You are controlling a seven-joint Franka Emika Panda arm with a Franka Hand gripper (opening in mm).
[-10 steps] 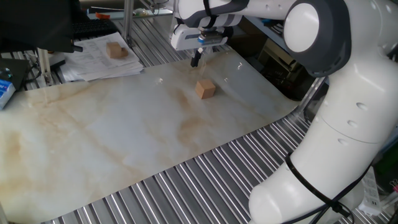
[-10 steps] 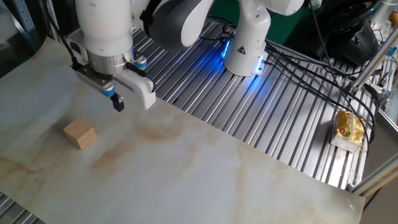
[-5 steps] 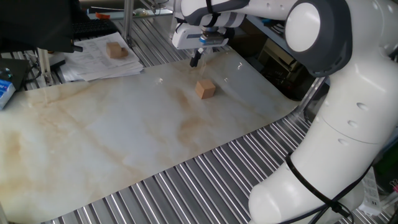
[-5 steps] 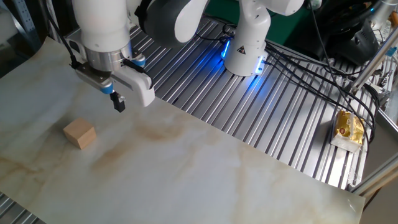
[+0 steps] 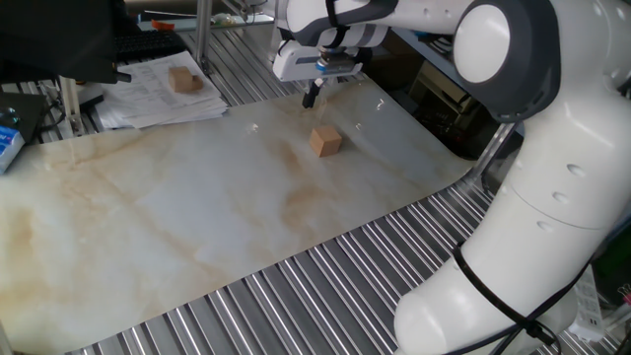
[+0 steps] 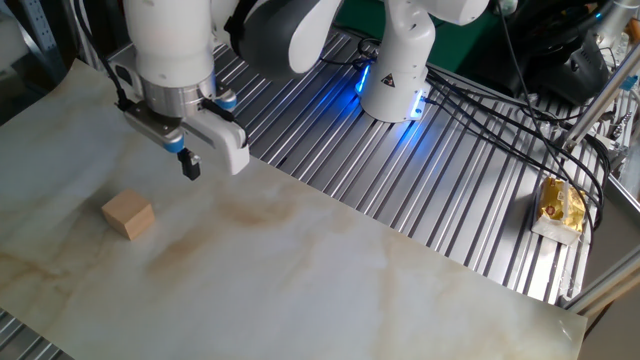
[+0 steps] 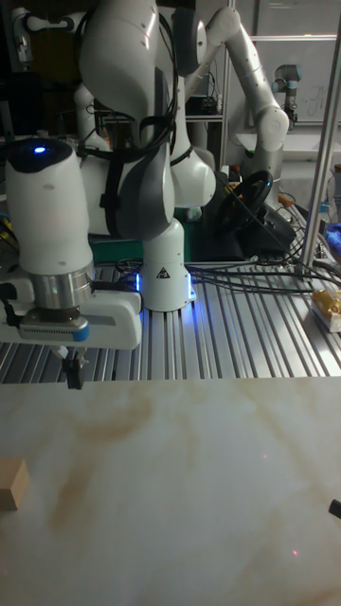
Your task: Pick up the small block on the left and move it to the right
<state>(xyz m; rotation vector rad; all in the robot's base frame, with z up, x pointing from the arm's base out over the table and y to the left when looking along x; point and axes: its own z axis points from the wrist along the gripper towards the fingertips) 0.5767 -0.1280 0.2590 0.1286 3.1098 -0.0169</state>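
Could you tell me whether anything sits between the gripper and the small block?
Nothing visible does. The gripper hangs above the marbled board, apart from the small block, with only bare board between them in both fixed views.

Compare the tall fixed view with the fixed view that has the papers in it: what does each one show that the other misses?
Only the tall fixed view shows the arm's base with its blue light, and a second robot arm behind. Only the view with the papers shows the paper stack off the sheet, with a second block lying on it, and the small block whole rather than cut by the frame edge. Both show the gripper hanging above the marbled sheet, apart from the small block, jaws together with nothing between them.
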